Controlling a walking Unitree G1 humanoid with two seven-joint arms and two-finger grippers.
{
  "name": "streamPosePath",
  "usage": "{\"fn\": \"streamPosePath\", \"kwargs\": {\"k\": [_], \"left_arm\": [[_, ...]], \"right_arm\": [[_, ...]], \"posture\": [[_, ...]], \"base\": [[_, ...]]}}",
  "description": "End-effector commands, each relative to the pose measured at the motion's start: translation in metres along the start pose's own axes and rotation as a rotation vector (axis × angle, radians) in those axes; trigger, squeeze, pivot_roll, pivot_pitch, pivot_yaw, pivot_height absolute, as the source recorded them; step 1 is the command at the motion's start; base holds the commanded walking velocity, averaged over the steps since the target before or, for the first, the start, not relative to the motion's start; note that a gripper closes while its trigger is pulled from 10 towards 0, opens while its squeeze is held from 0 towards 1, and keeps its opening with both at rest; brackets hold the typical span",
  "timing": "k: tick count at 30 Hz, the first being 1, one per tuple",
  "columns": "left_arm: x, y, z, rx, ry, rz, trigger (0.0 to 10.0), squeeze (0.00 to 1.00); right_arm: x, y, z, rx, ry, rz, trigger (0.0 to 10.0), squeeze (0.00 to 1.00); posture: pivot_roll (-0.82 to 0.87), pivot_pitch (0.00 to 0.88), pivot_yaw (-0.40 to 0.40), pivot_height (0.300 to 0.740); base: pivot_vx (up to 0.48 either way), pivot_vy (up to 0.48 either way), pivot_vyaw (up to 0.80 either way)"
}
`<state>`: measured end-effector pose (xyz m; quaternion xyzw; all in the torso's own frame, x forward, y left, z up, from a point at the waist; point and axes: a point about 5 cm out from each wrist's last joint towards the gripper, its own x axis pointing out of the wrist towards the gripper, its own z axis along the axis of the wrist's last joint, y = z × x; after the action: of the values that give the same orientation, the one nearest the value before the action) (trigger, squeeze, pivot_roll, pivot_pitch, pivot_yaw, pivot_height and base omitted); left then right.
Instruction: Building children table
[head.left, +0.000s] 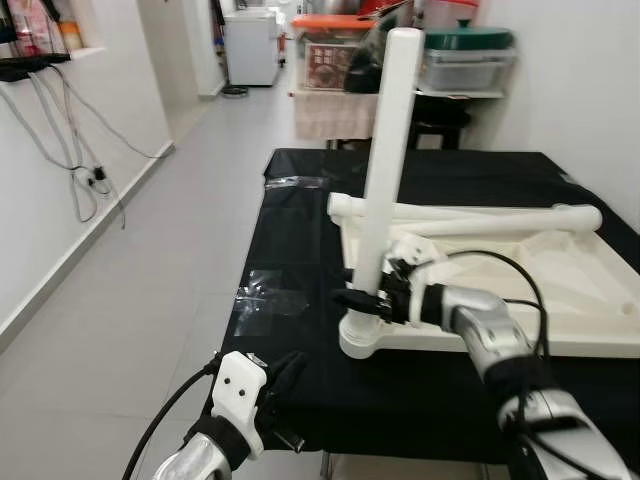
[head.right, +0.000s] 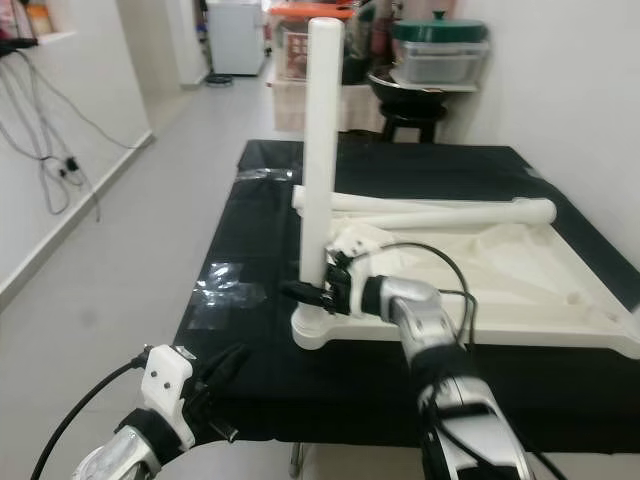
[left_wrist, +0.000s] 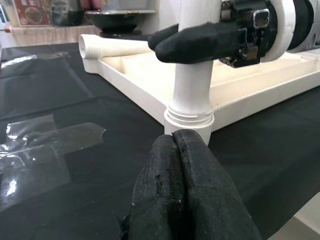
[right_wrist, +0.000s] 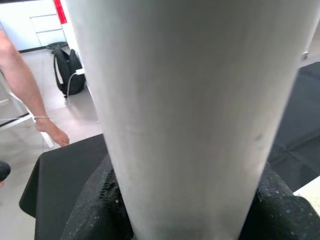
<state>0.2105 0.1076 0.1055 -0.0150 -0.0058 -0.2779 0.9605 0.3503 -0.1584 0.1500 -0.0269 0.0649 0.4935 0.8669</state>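
A white table leg is held upright in the corner socket of the upturned tabletop, which lies on the black-covered counter; the right tool is clamped around the leg's lower end. Two more legs lie loose across the tabletop at about twelve o'clock, so most fitting appears left to do. The left tool hangs low at seven o'clock, fingers pressed together, empty.

On the table, an upright leg stands at the tabletop's near-left corner, another leg lying across it.
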Motion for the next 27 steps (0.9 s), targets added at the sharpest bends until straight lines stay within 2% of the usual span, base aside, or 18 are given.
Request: {"fn": "streamPosePath", "kwargs": {"k": [1, 3, 4, 5, 7, 8, 12, 13, 15, 16, 17, 18, 19, 21, 23, 25, 26, 27], "left_arm": [[-0.004, 0.0, -0.002, 0.0, 0.018, -0.003, 10.0, 0.0], [-0.008, 0.002, -0.002, -0.007, 0.023, 0.001, 10.0, 0.0], [-0.008, 0.002, -0.002, -0.007, 0.023, 0.001, 10.0, 0.0], [-0.009, 0.002, -0.002, -0.011, 0.024, 0.002, 10.0, 0.0], [-0.009, 0.002, -0.002, -0.011, 0.024, 0.002, 10.0, 0.0], [-0.009, 0.003, -0.002, -0.013, 0.024, 0.002, 10.0, 0.0], [-0.006, 0.004, -0.001, -0.035, 0.016, -0.008, 10.0, 0.0], [-0.005, 0.004, -0.001, -0.036, 0.014, -0.017, 10.0, 0.0], [-0.004, 0.004, 0.0, -0.037, 0.013, -0.022, 10.0, 0.0], [-0.004, 0.004, 0.001, -0.036, 0.007, -0.017, 10.0, 0.0], [-0.004, 0.004, 0.001, -0.036, 0.007, -0.017, 10.0, 0.0], [-0.003, 0.003, 0.001, -0.038, 0.005, -0.013, 10.0, 0.0], [-0.003, 0.003, 0.001, -0.038, 0.005, -0.013, 10.0, 0.0], [-0.002, 0.003, 0.002, -0.043, 0.002, -0.01, 10.0, 0.0], [-0.002, 0.003, 0.002, -0.044, 0.001, -0.011, 10.0, 0.0], [0.0, 0.004, 0.002, -0.043, 0.002, -0.015, 10.0, 0.0], [0.001, 0.004, 0.002, -0.041, 0.002, -0.02, 10.0, 0.0], [0.001, 0.004, 0.002, -0.041, 0.002, -0.02, 10.0, 0.0]], "right_arm": [[-0.003, 0.013, -0.022, 0.086, 0.031, -0.063, 0.0, 0.0], [-0.003, 0.03, -0.047, 0.129, 0.124, -0.656, 0.0, 0.0], [-0.003, 0.03, -0.047, 0.129, 0.124, -0.656, 0.0, 0.0], [-0.004, 0.058, -0.057, 0.179, 0.159, -0.752, 0.0, 0.0], [-0.004, 0.058, -0.057, 0.179, 0.159, -0.752, 0.0, 0.0], [-0.004, 0.075, -0.06, 0.215, 0.171, -0.776, 0.0, 0.0], [-0.007, 0.065, -0.047, 0.181, 0.136, -0.744, 0.0, 0.0], [-0.009, 0.055, -0.043, 0.163, 0.126, -0.757, 0.0, 0.0], [-0.009, 0.05, -0.04, 0.151, 0.124, -0.754, 0.0, 0.0], [-0.001, 0.054, -0.04, 0.156, 0.129, -0.686, 10.0, 0.0], [-0.001, 0.054, -0.04, 0.156, 0.129, -0.686, 10.0, 0.0], [0.003, 0.058, -0.035, 0.166, 0.094, -0.627, 10.0, 0.99], [0.003, 0.058, -0.035, 0.166, 0.094, -0.627, 10.0, 0.99], [0.015, 0.065, -0.011, 0.158, -0.043, -0.459, 10.0, 1.0], [0.017, 0.068, -0.005, 0.151, -0.069, -0.421, 10.0, 1.0], [0.018, 0.064, 0.006, 0.111, -0.114, -0.302, 10.0, 1.0], [0.018, 0.059, 0.01, 0.059, -0.105, -0.234, 10.0, 0.71], [0.018, 0.059, 0.01, 0.059, -0.105, -0.234, 10.0, 0.71]], "posture": [[0.07, 0.0, -0.04, 0.74], [0.07, 0.0, -0.036, 0.74], [0.07, 0.0, -0.036, 0.74], [0.05, 0.0, -0.028, 0.74], [0.05, 0.0, -0.028, 0.74], [0.05, 0.0, -0.028, 0.74], [0.02, 0.0, -0.008, 0.74], [0.02, 0.0, -0.015, 0.74], [0.02, 0.0, -0.014, 0.74], [0.02, 0.0, -0.014, 0.74], [0.02, 0.0, -0.014, 0.74], [0.02, 0.0, -0.014, 0.74], [0.02, 0.0, -0.014, 0.74], [0.02, 0.0, -0.009, 0.74], [0.02, 0.0, -0.009, 0.74], [0.02, 0.0, -0.003, 0.74], [0.02, 0.0, -0.002, 0.74], [0.02, 0.0, -0.002, 0.74]], "base": [[0.0, 0.0, 0.0], [0.0, 0.0, 0.0], [0.0, 0.0, 0.0], [0.0, 0.0, 0.0], [0.0, 0.0, 0.0], [0.0, 0.0, 0.0], [0.0, 0.0, 0.0], [0.0, 0.0, 0.0], [0.0, 0.0, 0.0], [0.0, 0.0, 0.0], [0.0, 0.0, 0.0], [0.0, 0.0, 0.0], [0.0, 0.0, 0.0], [0.0, 0.0, 0.0], [0.0, 0.0, 0.0], [0.0, 0.0, 0.0], [0.0, 0.0, 0.0], [0.0, 0.0, 0.0]]}}
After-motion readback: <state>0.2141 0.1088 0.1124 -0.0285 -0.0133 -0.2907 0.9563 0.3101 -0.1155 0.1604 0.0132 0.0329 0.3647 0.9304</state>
